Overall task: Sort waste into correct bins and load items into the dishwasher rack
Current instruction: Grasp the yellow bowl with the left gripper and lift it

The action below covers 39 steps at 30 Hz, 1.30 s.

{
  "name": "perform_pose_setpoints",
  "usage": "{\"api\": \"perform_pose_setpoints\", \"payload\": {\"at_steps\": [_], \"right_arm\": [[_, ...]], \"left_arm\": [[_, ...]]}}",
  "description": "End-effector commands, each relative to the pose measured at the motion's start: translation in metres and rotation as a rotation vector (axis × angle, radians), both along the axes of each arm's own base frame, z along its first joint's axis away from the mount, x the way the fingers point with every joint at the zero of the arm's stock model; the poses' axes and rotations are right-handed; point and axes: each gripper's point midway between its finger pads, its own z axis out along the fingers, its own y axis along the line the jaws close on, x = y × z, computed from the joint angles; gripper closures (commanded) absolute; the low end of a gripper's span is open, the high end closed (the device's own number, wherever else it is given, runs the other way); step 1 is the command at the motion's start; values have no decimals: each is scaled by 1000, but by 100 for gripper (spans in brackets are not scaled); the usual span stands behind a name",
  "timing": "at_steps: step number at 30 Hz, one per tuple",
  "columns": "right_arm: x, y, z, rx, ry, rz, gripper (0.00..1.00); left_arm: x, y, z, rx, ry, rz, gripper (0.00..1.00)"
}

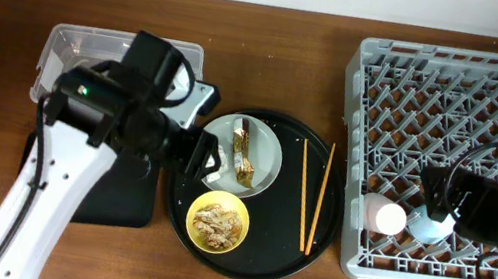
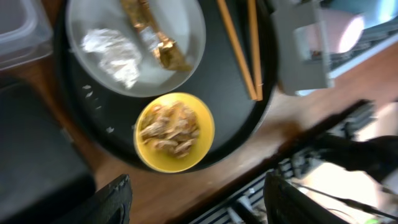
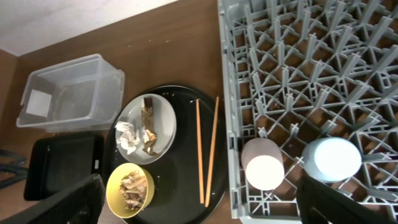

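Note:
My left gripper (image 1: 200,157) is open and empty, hovering over the left edge of the grey-green plate (image 1: 267,153). The plate holds the brown-gold wrapper (image 1: 244,151) and the white tissue (image 2: 112,50). The yellow bowl (image 1: 218,222) holds tan food scraps (image 2: 169,129). Two chopsticks (image 1: 311,196) lie on the round black tray (image 1: 260,253). The pink cup (image 1: 384,216) and the light-blue cup (image 1: 425,228) sit in the front left of the dishwasher rack (image 1: 459,94). My right gripper (image 1: 431,205) is open and empty above the cups.
The clear tub (image 1: 72,44) stands at the back left, with nothing in it that I can see. The shallow black tray (image 1: 117,199) lies in front of it, partly under my left arm. Bare wooden table shows between the round tray and the rack.

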Motion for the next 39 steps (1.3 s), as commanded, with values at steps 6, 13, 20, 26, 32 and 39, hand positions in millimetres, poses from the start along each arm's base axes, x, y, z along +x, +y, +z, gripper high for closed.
{"api": "perform_pose_setpoints", "payload": {"at_steps": [6,13,20,26,32,39], "right_arm": [[3,5,-1,12,7,31,2],[4,5,-1,15,11,28,2],[9,3,-8,27,43,28,2],[11,2,-10,30,54,28,2],[11,2,-10,30,54,28,2],[11,2,-10,30,54,28,2]], "left_arm": [[-39,-54,-103,251,-2,10,39],[-56,-69,-173,292,-20,64,56],[-55,-80,-222,368,35,32,66],[-52,-85,-225,366,35,32,99],[-54,-80,-199,382,55,35,99],[-21,-28,-106,91,34,167,100]]}}
